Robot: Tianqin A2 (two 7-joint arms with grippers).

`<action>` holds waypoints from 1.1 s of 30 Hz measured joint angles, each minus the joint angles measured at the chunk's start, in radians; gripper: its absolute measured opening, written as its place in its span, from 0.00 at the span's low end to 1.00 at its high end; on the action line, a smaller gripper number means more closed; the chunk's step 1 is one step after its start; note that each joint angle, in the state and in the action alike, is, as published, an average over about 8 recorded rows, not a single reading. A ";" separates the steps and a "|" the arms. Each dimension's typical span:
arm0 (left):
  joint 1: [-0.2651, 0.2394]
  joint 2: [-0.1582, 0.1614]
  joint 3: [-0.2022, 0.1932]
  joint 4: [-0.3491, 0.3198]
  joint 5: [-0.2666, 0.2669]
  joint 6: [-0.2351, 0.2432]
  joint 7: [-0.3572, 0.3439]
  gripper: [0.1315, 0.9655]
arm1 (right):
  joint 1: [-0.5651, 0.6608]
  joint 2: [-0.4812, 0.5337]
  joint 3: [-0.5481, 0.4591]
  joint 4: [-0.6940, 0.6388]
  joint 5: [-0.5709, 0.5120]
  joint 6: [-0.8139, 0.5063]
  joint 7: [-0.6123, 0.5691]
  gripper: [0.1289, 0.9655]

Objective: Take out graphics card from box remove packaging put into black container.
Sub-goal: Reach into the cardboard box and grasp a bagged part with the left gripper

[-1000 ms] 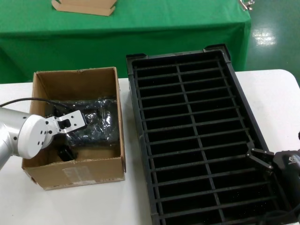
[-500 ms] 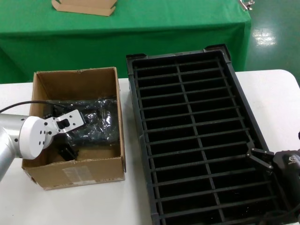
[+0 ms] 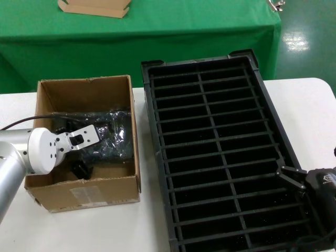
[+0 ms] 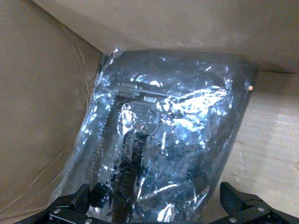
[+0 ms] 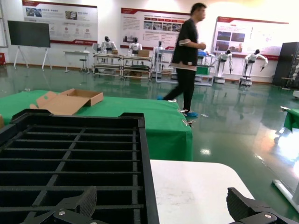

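Observation:
The brown cardboard box stands open on the left of the white table. In it lies the shiny dark grey packaging, and the dark graphics card shows through the plastic. My left gripper reaches down into the near end of the box. Its fingers are open, and the near end of the bag lies between them without being pinched. The black container, with its two columns of narrow slots, lies to the right of the box. My right gripper hangs open over the container's near right rim.
A green-clothed table stands behind, with a flat cardboard tray on it. Bare white tabletop lies right of the container. In the right wrist view a person walks across the hall far behind.
My left wrist has shifted slightly rightward and lower inside the box, closer over the bag. The right arm and the bag have not moved.

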State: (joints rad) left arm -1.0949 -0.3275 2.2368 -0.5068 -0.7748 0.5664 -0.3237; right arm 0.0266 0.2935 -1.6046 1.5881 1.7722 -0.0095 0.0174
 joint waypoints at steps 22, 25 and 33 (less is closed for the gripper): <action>-0.060 0.074 -0.055 0.210 -0.113 -0.164 0.221 0.99 | 0.000 0.000 0.000 0.000 0.000 0.000 0.000 1.00; -0.062 0.075 -0.057 0.213 -0.117 -0.171 0.223 0.96 | 0.000 0.000 0.000 0.000 0.000 0.000 0.000 1.00; -0.038 0.055 -0.060 0.144 -0.062 -0.159 0.149 0.87 | 0.000 0.000 0.000 0.000 0.000 0.000 0.000 1.00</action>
State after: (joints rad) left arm -1.1331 -0.2722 2.1772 -0.3626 -0.8364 0.4077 -0.1751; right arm 0.0266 0.2935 -1.6046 1.5881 1.7723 -0.0095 0.0174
